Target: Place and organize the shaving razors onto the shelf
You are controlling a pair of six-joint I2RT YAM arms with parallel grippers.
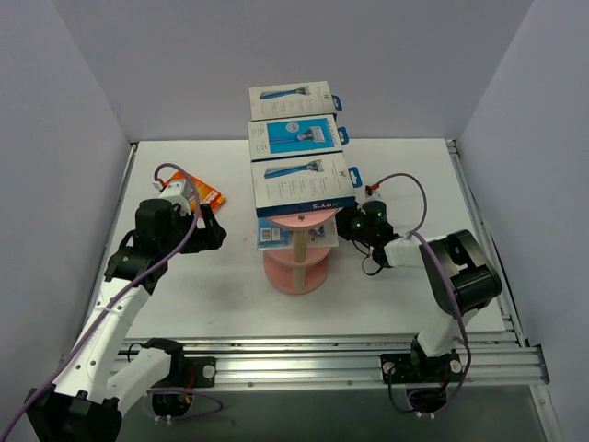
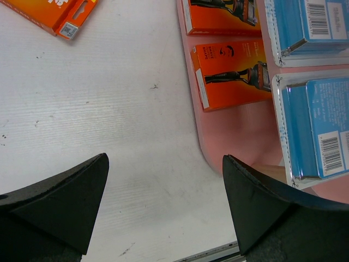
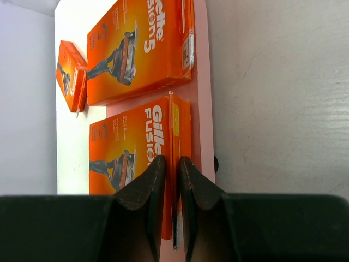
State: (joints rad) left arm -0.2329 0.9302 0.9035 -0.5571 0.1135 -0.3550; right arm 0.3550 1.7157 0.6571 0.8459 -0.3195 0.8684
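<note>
Right fingers (image 3: 144, 191) clamped on edge of lower orange razor pack (image 3: 131, 142) on pink shelf (image 3: 203, 109). Left fingers (image 2: 71, 202) spread wide over desk (image 2: 109, 109); loose orange pack (image 2: 54, 13) upper left of frame.

Table (image 2: 109, 109): matt white, finely ribbed, lightly scuffed. Shelf (image 2: 232, 136): smooth pink, slight sheen. Orange razor packs (image 3: 136, 49): glossy printed card. Blue razor packs (image 2: 322, 125): clear shiny plastic over card. Left claw (image 2: 164, 157): matt black, plastic-looking.

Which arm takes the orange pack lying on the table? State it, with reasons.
Left. The left gripper, open and empty, sits beside the loose orange pack on the table; the right gripper is across the shelf, shut on a Gillette pack at its edge.
</note>
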